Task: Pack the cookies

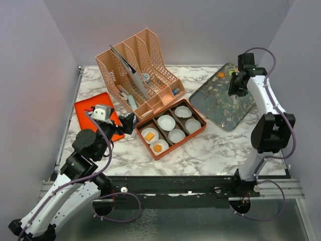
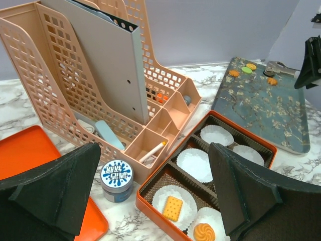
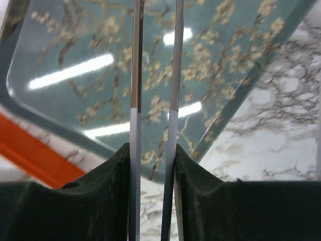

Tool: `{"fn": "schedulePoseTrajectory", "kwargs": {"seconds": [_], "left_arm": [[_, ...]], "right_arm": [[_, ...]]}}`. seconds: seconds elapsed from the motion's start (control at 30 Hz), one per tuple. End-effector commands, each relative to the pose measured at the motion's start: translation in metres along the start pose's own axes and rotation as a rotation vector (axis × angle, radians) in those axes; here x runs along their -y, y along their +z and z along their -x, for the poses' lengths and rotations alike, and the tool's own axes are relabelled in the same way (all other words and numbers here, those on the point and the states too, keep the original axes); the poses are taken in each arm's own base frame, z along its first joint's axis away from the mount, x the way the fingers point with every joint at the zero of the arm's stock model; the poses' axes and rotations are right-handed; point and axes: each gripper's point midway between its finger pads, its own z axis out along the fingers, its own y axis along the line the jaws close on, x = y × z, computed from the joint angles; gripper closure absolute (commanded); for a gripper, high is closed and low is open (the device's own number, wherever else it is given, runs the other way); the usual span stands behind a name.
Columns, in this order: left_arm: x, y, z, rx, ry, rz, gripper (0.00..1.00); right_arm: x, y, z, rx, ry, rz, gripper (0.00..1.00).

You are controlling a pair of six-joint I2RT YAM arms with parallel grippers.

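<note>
Cookies (image 2: 233, 73), tiny flat coin-like pieces, lie in two places. A yellow-orange square cookie (image 2: 173, 208) and an orange round swirl cookie (image 2: 203, 232) each rest in a white pleated paper cup (image 2: 161, 197) inside the orange-red rectangular box with dark dividers (image 1: 183, 142), which sits mid-counter. The other four cups hold nothing, so I judge the packing about a third done. The rest, three orange rounds and a green round cookie (image 2: 247, 70), cluster at the far corner of the blue-green floral tray (image 1: 220, 108), which lies angled at the counter's far right corner.

Right claw (image 1: 234, 86) hovers over bare tray beside that cluster, closed on thin metal tweezers (image 3: 135, 75). The wrist view shows both blades pinched between the pads, their tips out of sight. Pieces this small and flat would likely slip from broad pads, which is presumably why a fine tool does the picking.

Left claw (image 1: 129, 123) stands fully open and empty, just beside the box's left corner. It is probably placed there out of the other arm's way, or ready to steady the box. Beyond it a peach plastic lattice desk organiser (image 1: 145, 55) rises toward the far edge, and a flat orange lid (image 1: 88, 111) lies by the left edge.
</note>
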Motion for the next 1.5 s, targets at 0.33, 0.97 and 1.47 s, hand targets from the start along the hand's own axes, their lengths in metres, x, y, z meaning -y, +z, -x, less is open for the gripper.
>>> {"fn": "schedulePoseTrajectory", "kwargs": {"seconds": [0.33,0.97,1.47], "left_arm": [[0.002,0.001,0.000,0.006,0.011,-0.002,0.01],[0.002,0.004,-0.005,-0.012,0.019,0.002,0.01],[0.001,0.007,-0.008,-0.024,0.028,0.010,0.01]], "right_arm": [[0.074,0.070,0.063,0.004,0.144,-0.085,0.63],[0.103,0.119,0.068,-0.043,0.170,-0.104,0.55],[0.102,0.152,0.071,-0.048,0.184,-0.066,0.53]]}}
